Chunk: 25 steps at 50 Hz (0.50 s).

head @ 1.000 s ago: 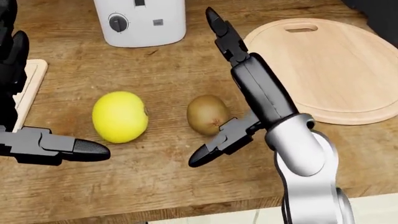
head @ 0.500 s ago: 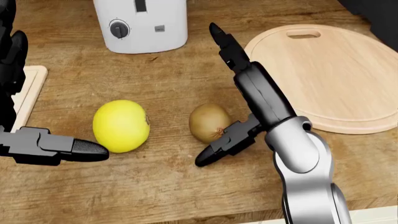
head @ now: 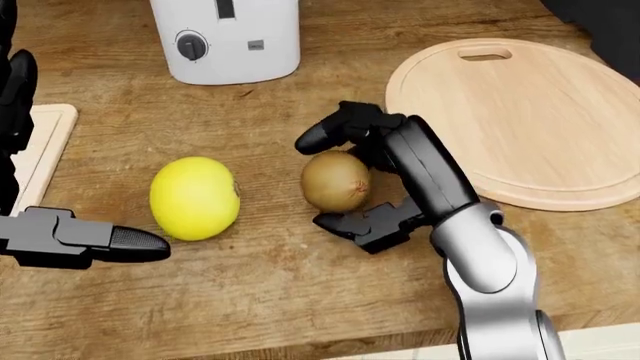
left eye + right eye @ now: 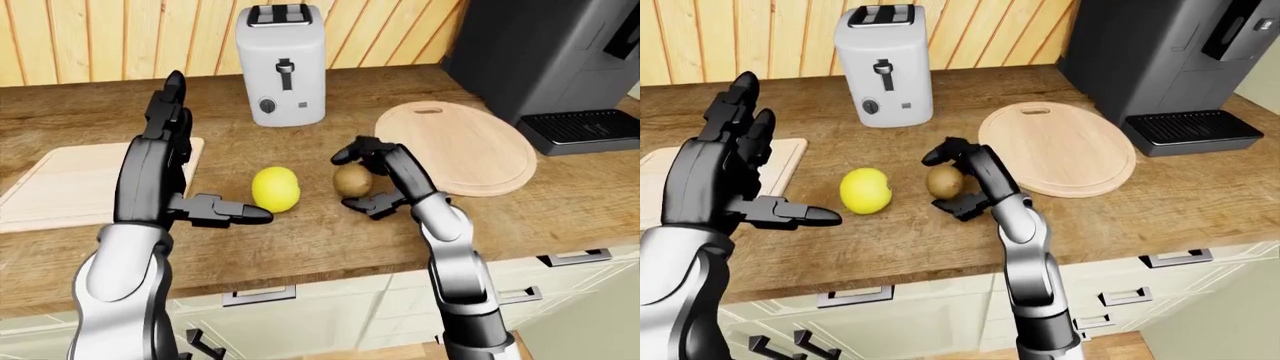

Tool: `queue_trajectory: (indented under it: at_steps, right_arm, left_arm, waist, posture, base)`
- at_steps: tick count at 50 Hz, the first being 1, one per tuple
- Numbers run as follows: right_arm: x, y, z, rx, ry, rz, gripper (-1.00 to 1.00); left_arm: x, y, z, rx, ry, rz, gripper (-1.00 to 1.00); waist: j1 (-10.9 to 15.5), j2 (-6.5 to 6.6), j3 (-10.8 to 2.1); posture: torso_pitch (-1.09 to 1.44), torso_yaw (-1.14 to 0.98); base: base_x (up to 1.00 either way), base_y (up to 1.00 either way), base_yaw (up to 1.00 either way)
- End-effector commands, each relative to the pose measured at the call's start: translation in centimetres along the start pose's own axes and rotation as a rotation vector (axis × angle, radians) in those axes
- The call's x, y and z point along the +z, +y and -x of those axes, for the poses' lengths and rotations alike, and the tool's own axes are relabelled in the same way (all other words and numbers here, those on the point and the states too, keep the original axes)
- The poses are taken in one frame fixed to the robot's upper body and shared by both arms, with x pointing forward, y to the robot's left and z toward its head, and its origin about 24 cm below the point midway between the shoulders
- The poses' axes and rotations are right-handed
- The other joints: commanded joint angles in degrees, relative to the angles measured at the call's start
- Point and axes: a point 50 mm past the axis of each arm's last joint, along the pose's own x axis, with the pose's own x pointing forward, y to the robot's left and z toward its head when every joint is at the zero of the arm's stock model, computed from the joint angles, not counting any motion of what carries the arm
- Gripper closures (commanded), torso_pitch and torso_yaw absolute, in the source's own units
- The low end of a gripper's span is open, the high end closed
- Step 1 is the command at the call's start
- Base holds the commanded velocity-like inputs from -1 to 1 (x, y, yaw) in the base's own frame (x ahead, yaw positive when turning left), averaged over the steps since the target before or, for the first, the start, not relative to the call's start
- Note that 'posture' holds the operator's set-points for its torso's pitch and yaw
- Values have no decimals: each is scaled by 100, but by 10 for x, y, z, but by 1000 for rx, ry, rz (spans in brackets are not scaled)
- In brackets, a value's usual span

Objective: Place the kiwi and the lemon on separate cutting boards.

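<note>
A brown kiwi [image 3: 335,180] lies on the wooden counter, with a yellow lemon [image 3: 194,197] to its left. My right hand [image 3: 318,180] is curled round the kiwi, fingers arching over its top and thumb under its lower right side. The kiwi rests on the counter. My left hand [image 4: 215,154] is open and empty, fingers pointing up, thumb pointing right just left of the lemon without touching it. A round cutting board [image 3: 560,112] lies right of the kiwi. A rectangular cutting board [image 4: 60,180] lies left of the lemon, partly behind my left arm.
A white toaster [image 3: 225,34] stands above the fruit in the head view. A dark coffee machine [image 4: 550,60] stands at the upper right beside the round board. The counter edge [image 4: 330,277] runs along the bottom, with drawers below.
My right hand's fingers, stretched straight before, have curled over the kiwi and the thumb has come in under it. The lemon and left hand stay put.
</note>
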Motion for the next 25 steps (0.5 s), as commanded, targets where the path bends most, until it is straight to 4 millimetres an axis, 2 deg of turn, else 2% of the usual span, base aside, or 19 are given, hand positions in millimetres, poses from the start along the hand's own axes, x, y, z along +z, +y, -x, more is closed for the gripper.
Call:
queue_trajectory:
  at_steps: [1, 8, 17, 23, 25]
  right_arm:
    - [15, -5, -1, -21, -70, 19, 24]
    - [22, -10, -3, -40, -87, 10, 40]
    - [36, -21, -8, -47, -108, 28, 42]
    - [51, -46, -21, -90, -123, 54, 43]
    - [50, -55, -27, -107, -117, 61, 43]
  left_arm:
    - [12, 3, 1, 17, -71, -15, -100]
    - [11, 2, 1, 16, -70, -15, -100]
    - [11, 3, 1, 18, -71, -13, -100]
    - [12, 3, 0, 16, -74, -11, -100]
    - [12, 3, 0, 15, -74, -11, -100]
  waist:
    - [0, 16, -113]
    - [1, 17, -126]
    - [0, 21, -117]
    - [-2, 21, -113]
    - [-6, 22, -107]
  posture:
    - [0, 0]
    - [0, 0]
    - [0, 0]
    - [0, 0]
    - [0, 0]
  base:
    - [0, 0, 0]
    - [0, 0, 0]
    - [0, 0, 0]
    - [0, 0, 0]
    - [0, 0, 0]
